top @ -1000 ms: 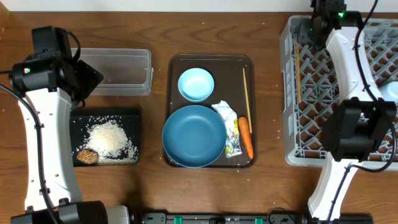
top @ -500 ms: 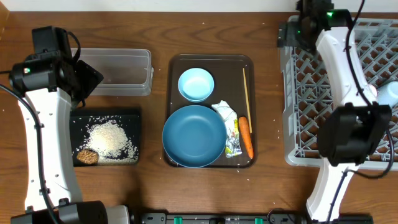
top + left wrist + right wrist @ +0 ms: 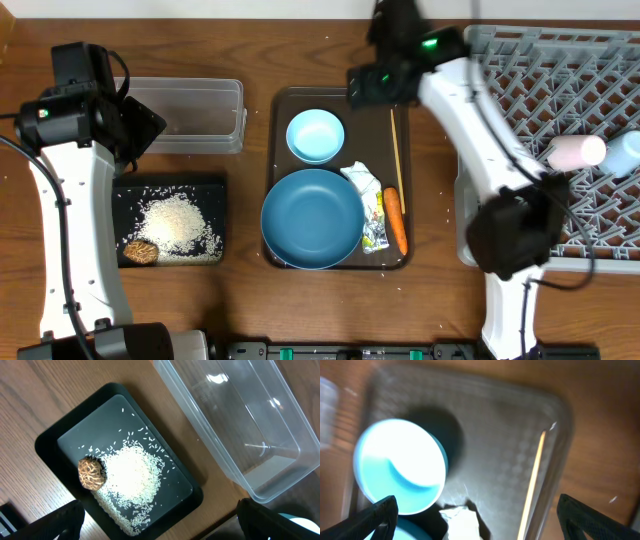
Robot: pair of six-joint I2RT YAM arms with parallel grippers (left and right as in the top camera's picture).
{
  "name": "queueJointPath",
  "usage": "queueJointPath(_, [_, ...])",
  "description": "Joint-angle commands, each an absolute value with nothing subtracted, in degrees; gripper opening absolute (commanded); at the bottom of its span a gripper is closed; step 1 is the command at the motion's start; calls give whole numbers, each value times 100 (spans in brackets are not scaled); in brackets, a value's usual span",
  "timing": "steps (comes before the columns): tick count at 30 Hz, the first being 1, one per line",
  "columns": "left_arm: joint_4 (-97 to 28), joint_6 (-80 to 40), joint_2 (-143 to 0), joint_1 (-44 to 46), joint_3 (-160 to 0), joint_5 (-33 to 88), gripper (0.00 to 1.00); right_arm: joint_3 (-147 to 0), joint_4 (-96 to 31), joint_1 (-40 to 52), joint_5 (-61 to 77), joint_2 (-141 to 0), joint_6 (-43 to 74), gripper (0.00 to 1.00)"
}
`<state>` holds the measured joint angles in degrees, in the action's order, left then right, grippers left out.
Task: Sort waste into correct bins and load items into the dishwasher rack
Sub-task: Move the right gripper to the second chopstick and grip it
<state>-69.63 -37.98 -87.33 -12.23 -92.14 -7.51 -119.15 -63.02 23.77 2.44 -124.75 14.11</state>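
**Q:** Where do the two grippers stand, and how are the jaws set?

**A:** The right gripper [image 3: 372, 85] hangs over the upper right corner of the dark brown serving tray [image 3: 366, 135]. Its arm reaches in from the lower right of the overhead view. The right wrist view is blurred, but its fingers [image 3: 375, 516] show in the two lower corners, spread wide with nothing between them. The left gripper [image 3: 159, 509] hovers at the left, above the gap between the clear tub [image 3: 190, 115] and the black tray [image 3: 200, 192]. Its jaws are also wide and hold nothing.

**Q:** Where do the task's things lie?

**A:** On the serving tray:
- The pale blue bowl [image 3: 315, 135] sits at upper left.
- The dark blue dish [image 3: 312, 218] fills the lower left, close to the rim.
- The wrapper [image 3: 368, 205] lies against the dish's right edge.
- The carrot [image 3: 396, 220] lies just beside the wrapper, along the right rim.
- A chopstick [image 3: 394, 150] runs parallel to that rim, just inside it, above the carrot.

The rice [image 3: 180, 225] is heaped in the black tray, with the brown lump [image 3: 140, 251] touching the heap's lower left. The pink cup [image 3: 575, 152] and the light blue cup [image 3: 625, 152] lie side by side in the rack [image 3: 600, 70], at the right edge.

**Q:** What open room is there?

**A:** Bare tray floor shows between the bowl and the chopstick. A strip of wood separates the tub from the serving tray, and a wider strip separates the serving tray from the rack's left wall. In the left wrist view, a thin band of wood runs between the tub and the black tray.
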Motion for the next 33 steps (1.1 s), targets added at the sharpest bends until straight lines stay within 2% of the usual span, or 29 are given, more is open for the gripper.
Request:
queueJointPath(1, [-6982,-3889,-8648,-1236,-9286,-801,98,-11904,-6510,2543,-307,-12877,1981,93])
queueJointPath(5, [-6982,-3889,-8648,-1236,-9286,-801,98,-11904,-6849,2576,-591,-13203,2338,90])
queueJointPath(9, [-6982,-3889,-8648,-1236,-9286,-801,98,-11904,-6967,2499,-620,-13417,2305,92])
queueJointPath(33, [-6982,-3889,-8648,-1236,-9286,-801,98,-11887,-6917,2353,47,-14132,1623,86])
